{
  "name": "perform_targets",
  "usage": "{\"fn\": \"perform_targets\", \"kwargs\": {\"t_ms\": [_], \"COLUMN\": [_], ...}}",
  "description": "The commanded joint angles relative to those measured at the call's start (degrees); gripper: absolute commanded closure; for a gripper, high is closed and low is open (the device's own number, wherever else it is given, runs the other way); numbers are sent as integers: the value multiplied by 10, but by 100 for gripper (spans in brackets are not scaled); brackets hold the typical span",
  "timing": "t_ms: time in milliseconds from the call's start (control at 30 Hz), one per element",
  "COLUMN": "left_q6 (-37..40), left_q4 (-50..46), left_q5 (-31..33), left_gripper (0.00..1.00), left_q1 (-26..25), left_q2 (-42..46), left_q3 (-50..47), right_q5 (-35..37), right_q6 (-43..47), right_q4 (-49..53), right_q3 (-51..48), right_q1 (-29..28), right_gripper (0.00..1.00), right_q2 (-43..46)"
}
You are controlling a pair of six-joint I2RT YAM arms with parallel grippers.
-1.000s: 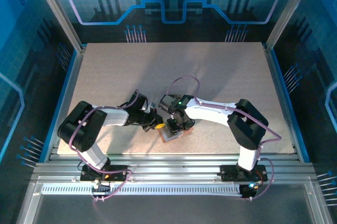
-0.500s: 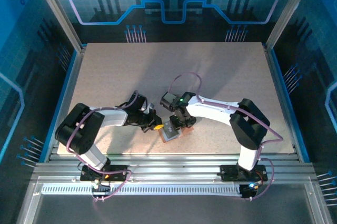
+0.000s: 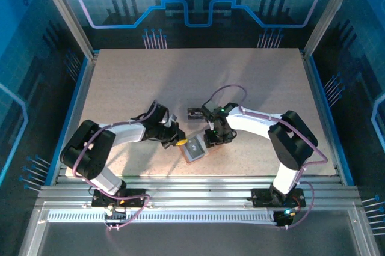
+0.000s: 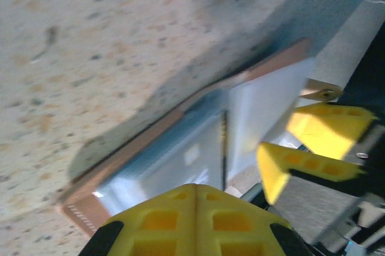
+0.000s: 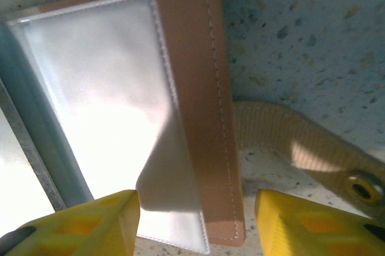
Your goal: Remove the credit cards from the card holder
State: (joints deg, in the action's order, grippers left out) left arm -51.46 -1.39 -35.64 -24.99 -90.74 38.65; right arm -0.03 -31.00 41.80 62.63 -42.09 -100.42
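Note:
The salmon-pink card holder [image 3: 195, 148] lies open on the table, its pale blue-grey pockets [image 4: 174, 160] facing up. My left gripper [image 3: 180, 142] is shut, its joined yellow tips [image 4: 195, 193] low over the holder's left half with nothing visible between them. My right gripper [image 3: 215, 138] is open at the holder's right edge, with the glossy pocket [image 5: 102, 88] and stitched pink border [image 5: 201, 88] between its fingers [image 5: 90, 223]. A small dark rectangle [image 3: 194, 112], apparently a card, lies on the table just behind the holder. I see no red card.
The holder's tan strap with a metal snap [image 5: 361, 187] lies on the table to its right. The speckled tabletop [image 3: 180, 76] stretches open behind both arms. The metal rail [image 3: 192, 184] runs along the near edge close to the holder.
My right gripper has swung right, off the holder's middle to its right edge. A dark rectangle now lies uncovered behind the holder. The left gripper has barely moved.

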Motion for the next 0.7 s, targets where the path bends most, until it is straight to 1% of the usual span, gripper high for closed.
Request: {"fn": "perform_targets", "kwargs": {"t_ms": [0, 100, 167, 300, 400, 533, 667], "left_q6": [16, 20, 26, 25, 22, 17, 34], "left_q4": [-39, -61, -78, -87, -83, -75, -96], "left_q5": [-10, -8, -7, -4, -1, -2, 22], "left_gripper": [99, 99, 99, 99, 99, 99, 100], "left_q1": [-8, -11, -17, -32, -46, -69, -84], "left_q2": [27, 36, 38, 38, 24, -9, -40], "left_q3": [33, 57, 74, 92, 100, 114, 135], "right_q5": [-56, -77, -86, -105, -117, -102, -93], "right_q6": [-1, -12, -23, -53, -71, -75, -74], "right_q4": [-26, -38, -51, -79, -98, -90, -80], "right_q3": [-17, -31, -42, -64, -77, -76, -75], "right_q1": [7, 5, 0, -13, -23, -24, -24], "right_gripper": [48, 51, 56, 62, 64, 65, 64], "right_q2": [17, 27, 40, 58, 59, 61, 80]}}
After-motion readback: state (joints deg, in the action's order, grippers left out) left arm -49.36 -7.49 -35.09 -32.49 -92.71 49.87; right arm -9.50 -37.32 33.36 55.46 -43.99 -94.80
